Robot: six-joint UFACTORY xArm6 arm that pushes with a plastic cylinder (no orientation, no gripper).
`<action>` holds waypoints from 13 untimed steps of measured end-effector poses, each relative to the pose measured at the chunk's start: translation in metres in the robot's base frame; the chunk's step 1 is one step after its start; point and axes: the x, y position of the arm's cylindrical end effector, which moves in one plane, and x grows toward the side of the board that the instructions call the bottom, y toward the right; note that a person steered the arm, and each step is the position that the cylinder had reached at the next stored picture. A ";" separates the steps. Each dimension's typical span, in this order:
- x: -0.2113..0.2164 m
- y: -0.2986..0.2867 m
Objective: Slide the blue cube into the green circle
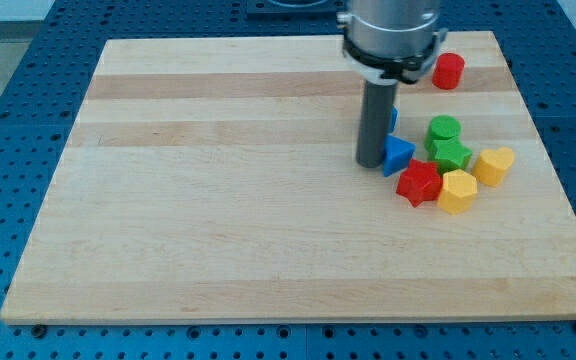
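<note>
My tip (370, 163) rests on the board right of centre, in the upper half. A blue block (393, 118), mostly hidden behind the rod, shows only as a sliver at the rod's right edge; its shape cannot be made out. A blue triangular block (399, 155) lies just right of my tip, touching or nearly touching it. The green circle (444, 128) sits further right, about a block's width from the blue sliver.
A green star (453, 154) lies just below the green circle. A red star (419, 183), a yellow hexagon (457, 191) and another yellow block (494, 165) cluster below and to the right. A red cylinder (448, 71) stands near the top right. The wooden board (218, 200) lies on a blue perforated table.
</note>
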 end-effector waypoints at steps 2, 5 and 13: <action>0.000 0.020; -0.024 -0.054; -0.014 0.061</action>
